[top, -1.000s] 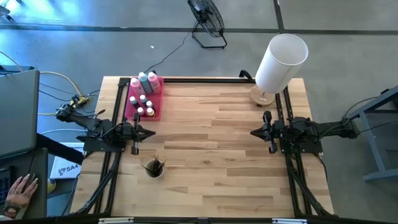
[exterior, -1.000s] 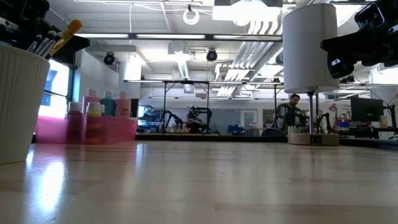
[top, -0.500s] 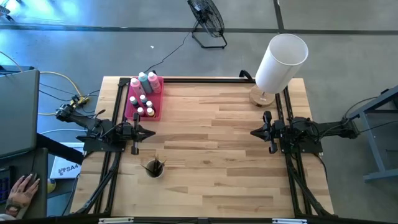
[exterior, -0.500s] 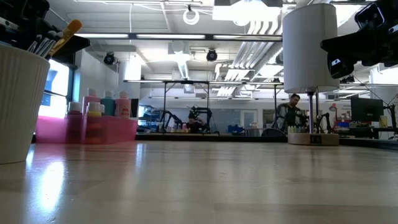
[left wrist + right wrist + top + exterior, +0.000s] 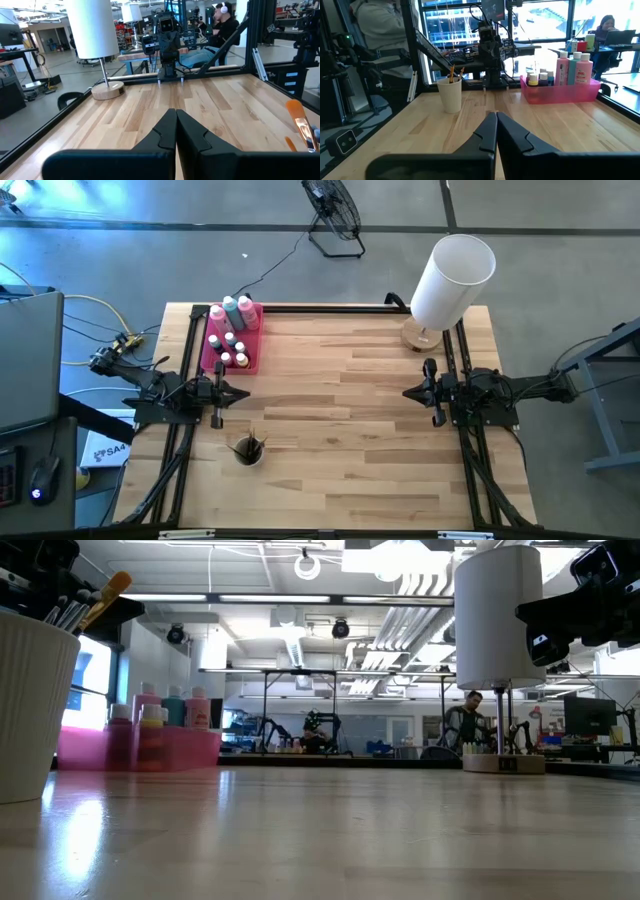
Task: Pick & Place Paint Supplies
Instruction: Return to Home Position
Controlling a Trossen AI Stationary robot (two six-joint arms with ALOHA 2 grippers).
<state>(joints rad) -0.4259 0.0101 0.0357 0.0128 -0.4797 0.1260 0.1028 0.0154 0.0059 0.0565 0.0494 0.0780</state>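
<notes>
Two pincers, both pressed together: left pincer [image 5: 238, 391] at 9 o'clock on the counter [image 5: 350, 430], right pincer [image 5: 410, 392] at 3, tips facing. Squeeze bottles [image 5: 231, 311] and paint pots [image 5: 231, 352] sit in pink tray [image 5: 257, 350] at 11. Brushes [image 5: 250, 438] stand in cup [image 5: 247, 453] at 7.

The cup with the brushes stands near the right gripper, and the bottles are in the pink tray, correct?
No: in the high view the cup with the brushes stands near the left gripper. The bottles are in the pink tray.
</notes>
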